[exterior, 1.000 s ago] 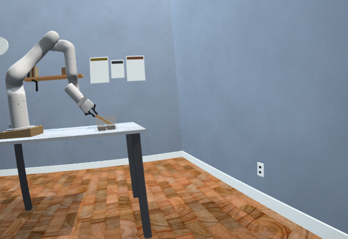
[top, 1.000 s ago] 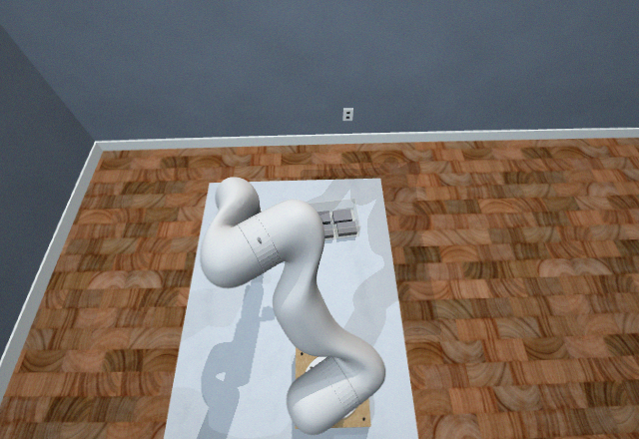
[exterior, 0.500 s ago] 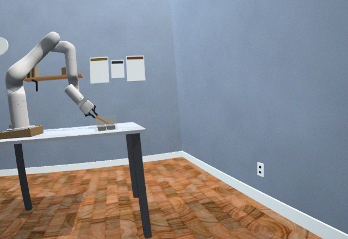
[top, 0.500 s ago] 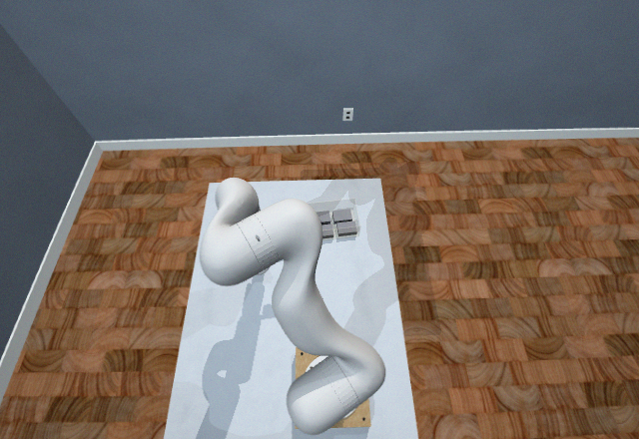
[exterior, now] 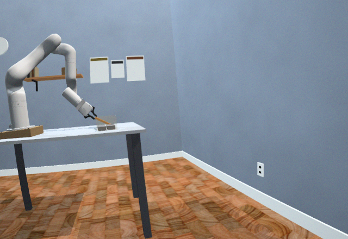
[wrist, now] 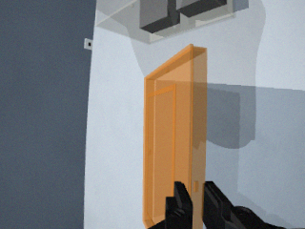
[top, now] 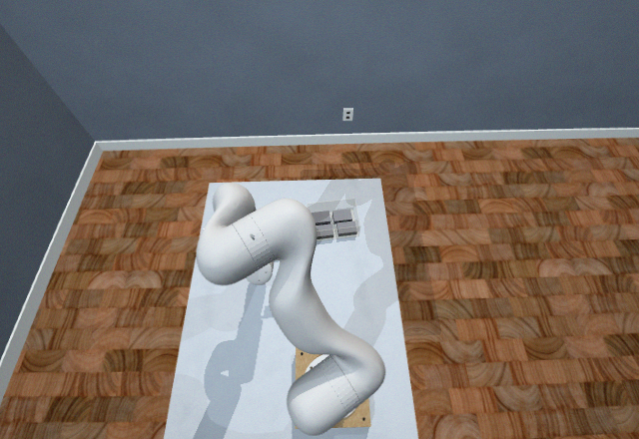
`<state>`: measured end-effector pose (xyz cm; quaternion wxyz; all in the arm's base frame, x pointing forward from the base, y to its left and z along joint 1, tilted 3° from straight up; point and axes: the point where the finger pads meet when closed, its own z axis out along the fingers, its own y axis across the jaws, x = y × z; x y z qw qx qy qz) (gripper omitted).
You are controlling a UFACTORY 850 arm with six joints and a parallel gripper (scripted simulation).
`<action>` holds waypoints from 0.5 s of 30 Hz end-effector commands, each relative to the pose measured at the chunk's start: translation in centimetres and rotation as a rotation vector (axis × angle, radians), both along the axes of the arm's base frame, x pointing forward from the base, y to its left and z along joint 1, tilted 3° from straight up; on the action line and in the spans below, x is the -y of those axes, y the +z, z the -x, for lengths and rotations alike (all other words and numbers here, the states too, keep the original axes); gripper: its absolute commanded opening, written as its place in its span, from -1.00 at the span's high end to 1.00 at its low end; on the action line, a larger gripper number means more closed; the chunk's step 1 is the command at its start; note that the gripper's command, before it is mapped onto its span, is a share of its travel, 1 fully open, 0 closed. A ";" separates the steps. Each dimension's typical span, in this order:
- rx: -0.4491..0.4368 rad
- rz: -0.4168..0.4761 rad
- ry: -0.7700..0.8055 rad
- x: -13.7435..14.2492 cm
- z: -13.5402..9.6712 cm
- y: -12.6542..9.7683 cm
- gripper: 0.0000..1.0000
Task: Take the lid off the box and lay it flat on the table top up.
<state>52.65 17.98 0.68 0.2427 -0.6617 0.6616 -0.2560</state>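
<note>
My gripper (wrist: 192, 198) is shut on the near edge of the orange lid (wrist: 173, 143), a flat see-through panel with a raised rim. In the exterior view the gripper (exterior: 92, 116) holds the lid tilted, its far end low next to the box (exterior: 106, 124); I cannot tell whether it touches the table or the box. The box (top: 335, 222) is a clear-walled tray with several grey blocks inside, open on top, near the table's far right corner. It also shows in the wrist view (wrist: 186, 16) at the top. In the overhead view the arm hides the lid and the gripper.
The white table is narrow, with edges close to the box on the far and right sides. The arm's wooden base plate (exterior: 20, 131) sits at the near end. A wall shelf (exterior: 53, 76) hangs behind the arm.
</note>
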 end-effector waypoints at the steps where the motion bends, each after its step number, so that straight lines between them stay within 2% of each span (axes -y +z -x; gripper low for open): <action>1: 0.051 -0.001 0.001 0.0 0.1 -0.2 1.00; 9: 0.071 -0.001 0.001 0.0 0.6 -0.9 1.00; 15: 0.136 0.000 0.002 0.0 1.0 -1.5 1.00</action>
